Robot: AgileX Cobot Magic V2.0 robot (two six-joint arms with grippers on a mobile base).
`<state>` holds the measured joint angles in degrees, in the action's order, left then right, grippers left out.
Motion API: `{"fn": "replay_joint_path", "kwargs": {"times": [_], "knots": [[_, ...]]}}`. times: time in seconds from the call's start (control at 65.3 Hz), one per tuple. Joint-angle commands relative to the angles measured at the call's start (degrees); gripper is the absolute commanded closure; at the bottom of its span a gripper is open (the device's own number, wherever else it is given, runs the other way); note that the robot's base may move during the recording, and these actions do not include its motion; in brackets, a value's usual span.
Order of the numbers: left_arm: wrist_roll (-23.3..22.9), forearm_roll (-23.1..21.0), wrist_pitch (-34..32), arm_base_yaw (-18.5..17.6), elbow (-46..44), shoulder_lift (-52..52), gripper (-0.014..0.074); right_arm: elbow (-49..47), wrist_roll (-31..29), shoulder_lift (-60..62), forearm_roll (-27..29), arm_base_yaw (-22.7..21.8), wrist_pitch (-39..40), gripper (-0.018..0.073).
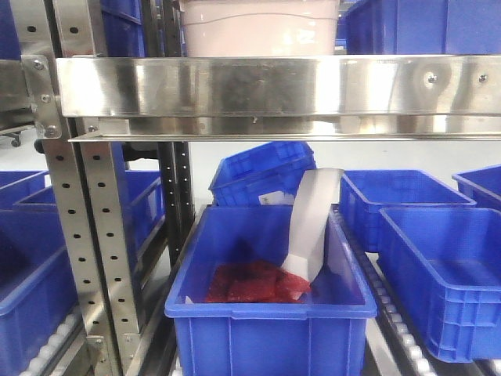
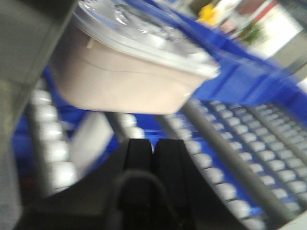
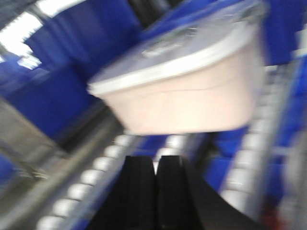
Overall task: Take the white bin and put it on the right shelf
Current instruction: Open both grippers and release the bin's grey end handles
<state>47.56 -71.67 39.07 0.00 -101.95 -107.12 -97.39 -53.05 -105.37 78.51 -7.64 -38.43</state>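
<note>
Nearest the lens in each wrist view is a black pincer. The left pincer (image 2: 153,148) sits at 6 o'clock of its frame with its two fingers pressed together and nothing between them; the right pincer (image 3: 156,167) likewise shows its fingers closed flat against each other, holding nothing.

Beyond both, the white bin (image 3: 187,91) stands apart from the fingertips, resting on the rows of pale rollers (image 2: 48,148) of a rack level. In the left wrist view it fills 11 to 1 o'clock, lid up; in the right wrist view it sits at 12 to 1 o'clock. Both views are blurred, so the lid's detail is unclear.

In the front view the same white bin (image 1: 258,27) shows at 12 o'clock, only its lower body visible behind the right shelf (image 1: 274,86), whose shiny riveted rail crosses the frame. I judge it already set on that level, the rollers letting it slide inward, which would explain the unloaded pincers.

Counted: one white bin, two pincers. Below the rail, about seven blue crates (image 1: 266,329) are visible; the nearest, at 6 o'clock, holds red packets (image 1: 250,283) and a white curved strip (image 1: 313,227).
</note>
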Motion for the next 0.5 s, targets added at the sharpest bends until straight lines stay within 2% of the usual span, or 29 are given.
{"fn": "replay_joint_path", "kwargs": {"times": [0.0, 0.107, 0.168, 0.23, 0.367, 0.49], "knots": [[-3.7, 4.5, -6.9, -1.9, -2.2, 8.1, 0.0715, -2.0, 3.3, 7.1, -4.0, 0.2, 6.4, 0.0491], [-6.7, 9.2, -13.6, -3.6, -1.8, 11.4, 0.0715, -1.6, 6.3, 11.6, -11.2, 0.5, 14.1, 0.0491], [-7.8, 11.1, -17.1, -4.5, -0.8, 12.8, 0.0715, 0.3, 7.6, 14.3, -12.9, 0.5, 18.6, 0.0491], [-8.7, 13.3, -20.3, -5.6, 1.0, 14.1, 0.0715, 4.1, 8.3, 17.5, -13.0, 0.5, 23.2, 0.0491], [-8.7, 13.9, -26.0, -7.7, 8.4, 17.3, 0.0715, 17.8, 7.9, 26.0, -13.0, 1.1, 32.0, 0.0491], [-8.4, 13.9, -32.8, -9.5, 17.7, 21.7, 0.0714, 28.9, 5.4, 32.8, -13.0, 1.1, 32.9, 0.0491]]}}
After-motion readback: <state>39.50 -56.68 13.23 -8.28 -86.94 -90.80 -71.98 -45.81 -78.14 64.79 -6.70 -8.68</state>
